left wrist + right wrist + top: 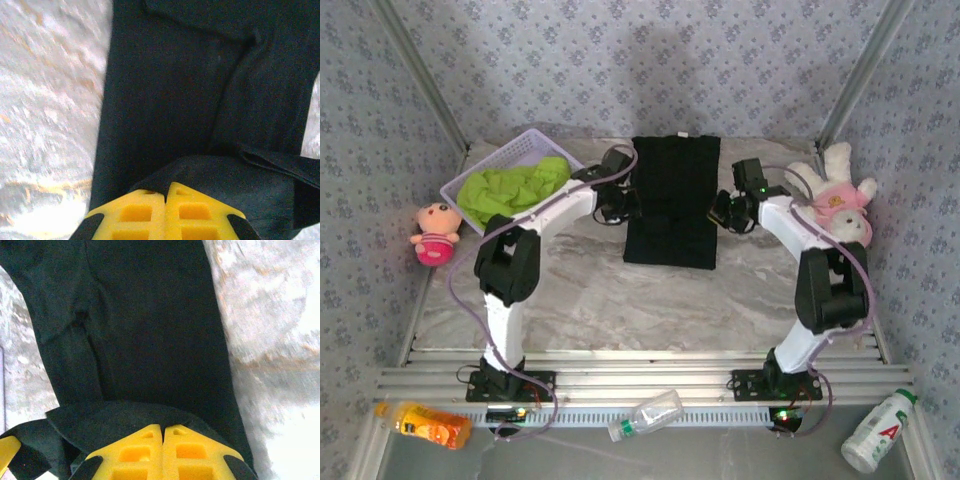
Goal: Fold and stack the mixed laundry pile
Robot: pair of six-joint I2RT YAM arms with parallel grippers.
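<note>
**Near edge.** Three bottles lie in front of the arm bases:
- an orange plastic drink bottle at the left corner
- a clear, crumpled plastic bottle in the middle
- a white plastic bottle with a green cap and red lettering at the right corner

**Worktop.** The grey-veined, marble-pattern worktop is bare between the bases and the garment.

**Black T-shirt.** This soft cloth garment is folded into a long, narrow rectangle. It lies flat at the middle of the worktop and reaches toward the far edge. Both wrist views show it as a dark panel with a few creases.

**Left fingers.** The yellow foam-padded pair is at the garment's left edge. The pads are pressed together, and a raised fold of the black cloth is pinched at their tips.

**Right fingers.** The matching yellow pair is at the garment's right edge. These too are closed tight on a bunched fold of the black cloth.

**Far left.**
- A lavender plastic basket with a lattice wall is set at an angle in the corner.
- A lime-green T-shirt of soft cloth lies crumpled inside the basket, filling it.
- A pink plush doll with a round face sits just beside the basket on its near side, against the left wall.

**Far right.** A white plush animal in a pink outfit lies close behind the right arm.
</note>
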